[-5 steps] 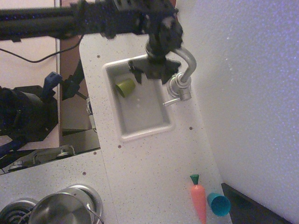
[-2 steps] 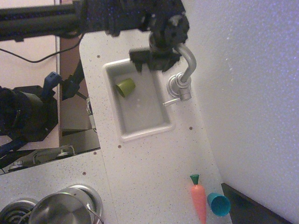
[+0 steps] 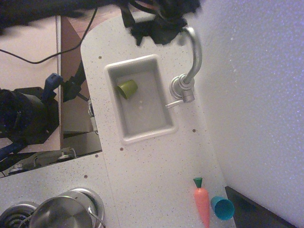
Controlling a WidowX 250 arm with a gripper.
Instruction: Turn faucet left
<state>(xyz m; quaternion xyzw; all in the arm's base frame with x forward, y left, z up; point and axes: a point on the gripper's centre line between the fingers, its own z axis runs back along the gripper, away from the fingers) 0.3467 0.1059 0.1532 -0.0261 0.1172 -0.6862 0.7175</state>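
Observation:
The shiny silver faucet [image 3: 192,57] stands on its round base at the right rim of the sink [image 3: 124,132], with a thin lever sticking out toward the basin. Its arched spout points to the top of the view, past the sink's far edge. My black gripper [image 3: 159,29] is at the top of the view, right beside the spout's tip. It is blurred, so I cannot tell whether its fingers are open or shut, or whether they touch the spout.
A green cup [image 3: 128,88] lies in the sink. A toy carrot [image 3: 202,202] and a teal cup [image 3: 222,207] lie at the counter's near right by the wall. A steel pot [image 3: 61,213] sits at the bottom left. The counter's edge runs down the left.
The gripper has moved up and away from the sink. The faucet spout has swung with it, from over the sink's far corner to past the sink's far edge.

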